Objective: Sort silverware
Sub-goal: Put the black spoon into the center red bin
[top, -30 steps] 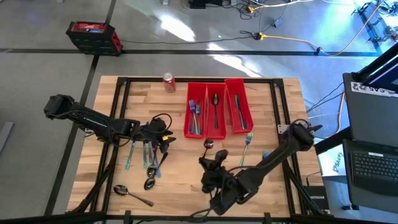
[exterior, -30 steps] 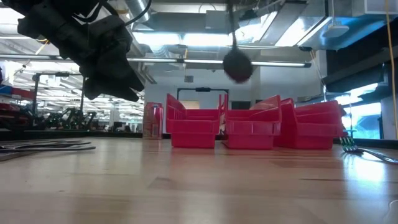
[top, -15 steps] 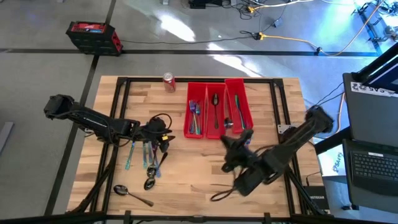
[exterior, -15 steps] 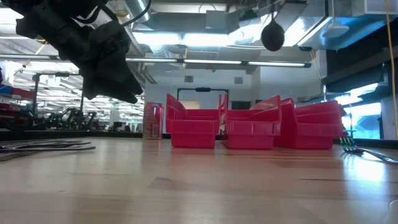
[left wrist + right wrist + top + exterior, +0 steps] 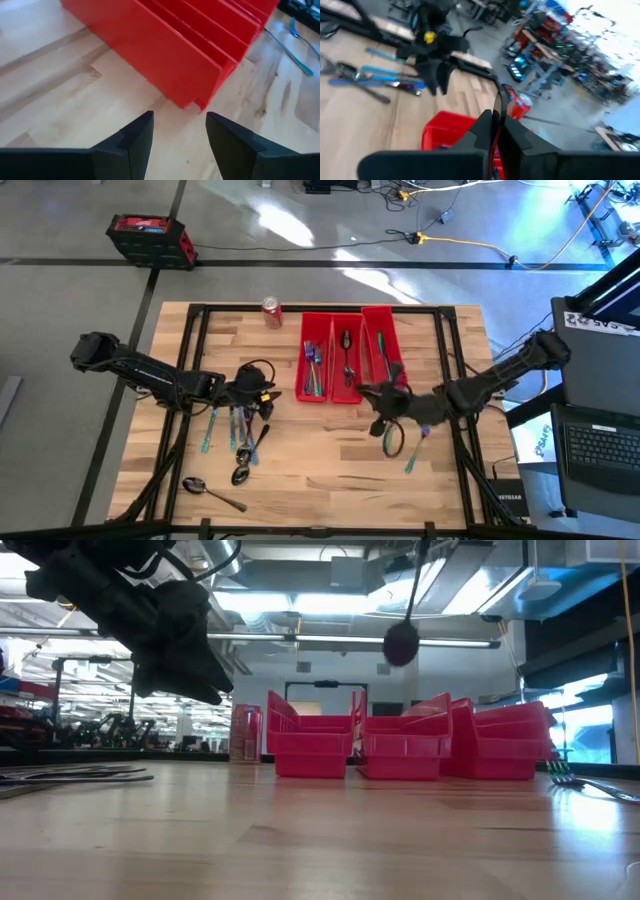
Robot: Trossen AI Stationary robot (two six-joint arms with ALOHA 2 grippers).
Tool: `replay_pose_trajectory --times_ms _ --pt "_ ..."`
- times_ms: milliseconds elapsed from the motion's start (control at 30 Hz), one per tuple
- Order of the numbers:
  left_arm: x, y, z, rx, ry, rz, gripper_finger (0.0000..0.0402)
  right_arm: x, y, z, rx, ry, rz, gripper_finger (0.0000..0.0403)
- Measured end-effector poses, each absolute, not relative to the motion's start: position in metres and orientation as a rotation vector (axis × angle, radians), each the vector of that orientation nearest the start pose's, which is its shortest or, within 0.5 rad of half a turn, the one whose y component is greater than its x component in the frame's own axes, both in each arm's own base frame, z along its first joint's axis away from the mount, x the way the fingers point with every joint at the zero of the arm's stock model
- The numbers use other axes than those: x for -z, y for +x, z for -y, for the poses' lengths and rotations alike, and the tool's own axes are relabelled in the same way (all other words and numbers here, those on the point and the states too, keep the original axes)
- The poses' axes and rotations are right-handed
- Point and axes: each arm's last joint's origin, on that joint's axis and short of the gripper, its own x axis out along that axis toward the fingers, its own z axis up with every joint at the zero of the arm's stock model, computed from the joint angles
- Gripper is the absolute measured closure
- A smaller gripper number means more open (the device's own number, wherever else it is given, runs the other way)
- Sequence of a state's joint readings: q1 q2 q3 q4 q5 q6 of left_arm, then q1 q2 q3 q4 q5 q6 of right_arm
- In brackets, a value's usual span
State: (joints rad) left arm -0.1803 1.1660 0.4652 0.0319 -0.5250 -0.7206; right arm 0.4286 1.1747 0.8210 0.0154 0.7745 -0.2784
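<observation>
One spoon (image 5: 401, 642) clamped by its handle in the right jaws (image 5: 383, 397), hanging bowl-down above the near end of the middle red bin (image 5: 347, 383), long axis close to upright. Farther off, left jaws (image 5: 264, 406) apart and empty, over the loose silverware (image 5: 235, 425) on the desk (image 5: 300, 460)

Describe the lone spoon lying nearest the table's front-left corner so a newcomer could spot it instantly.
Start at the wooden table and go to its front-left corner. The spoon lies there alone, dark silvery-bronze, apart from the teal cutlery pile under the left gripper.
</observation>
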Motion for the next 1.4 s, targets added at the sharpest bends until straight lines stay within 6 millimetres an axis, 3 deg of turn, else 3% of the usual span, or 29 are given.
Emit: replay_pose_trajectory --times_ms 300,667,1133,1400 --pt "-0.177 0.213 0.022 -0.626 -0.476 -0.427 0.0231 -0.270 0.250 -0.033 0.144 -0.610 -0.440 0.0403" --pt "-0.174 0.212 0.020 -0.692 -0.551 -0.399 0.0231 -0.256 0.252 0.011 0.067 -0.741 -0.500 0.0403" --pt "-0.173 0.211 0.006 -0.778 -0.543 -0.386 0.0231 -0.235 0.248 0.037 0.041 -0.771 -0.536 0.0403" --pt "-0.173 0.211 0.003 -0.793 -0.545 -0.387 0.0231 -0.213 0.264 0.038 -0.029 -0.810 -0.578 0.0403"
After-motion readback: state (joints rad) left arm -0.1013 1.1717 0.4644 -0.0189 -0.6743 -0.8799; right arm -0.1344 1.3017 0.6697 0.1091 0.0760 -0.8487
